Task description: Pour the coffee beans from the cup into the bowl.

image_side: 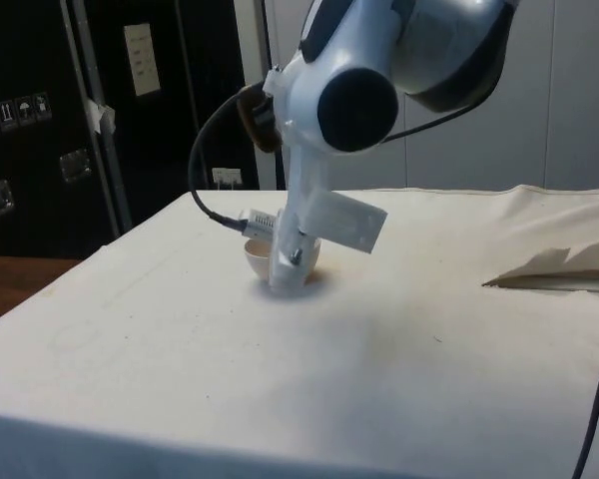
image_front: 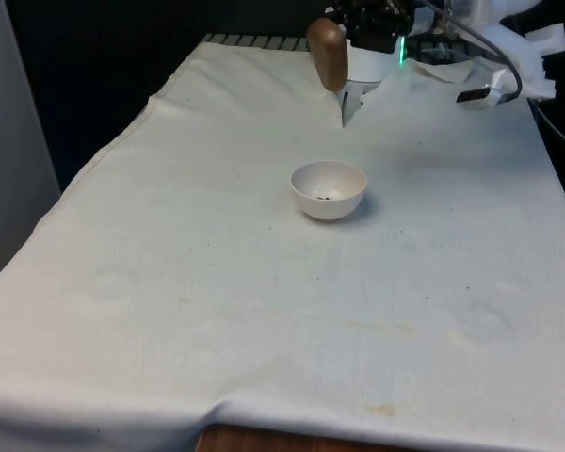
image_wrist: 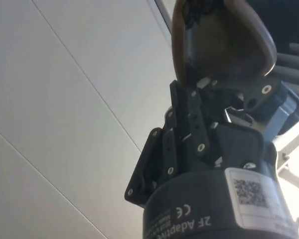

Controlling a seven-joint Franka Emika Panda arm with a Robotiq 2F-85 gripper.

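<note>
The bowl [image_front: 329,188] is sitting on the cloth [image_front: 217,311] a little above the middle of the front view, with a few beans [image_front: 326,197] lying inside it. The cup [image_front: 328,55] is hanging at the top of the frame, above the bowl, and the gripper [image_front: 363,38] is holding it from the front view's right.

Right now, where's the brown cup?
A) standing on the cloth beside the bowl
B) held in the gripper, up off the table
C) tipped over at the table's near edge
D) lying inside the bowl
B: the front view shows the brown cup clamped in the gripper well above the cloth, above the white bowl, which already holds a few beans; the wrist view shows the fingers gripping the cup.
</note>
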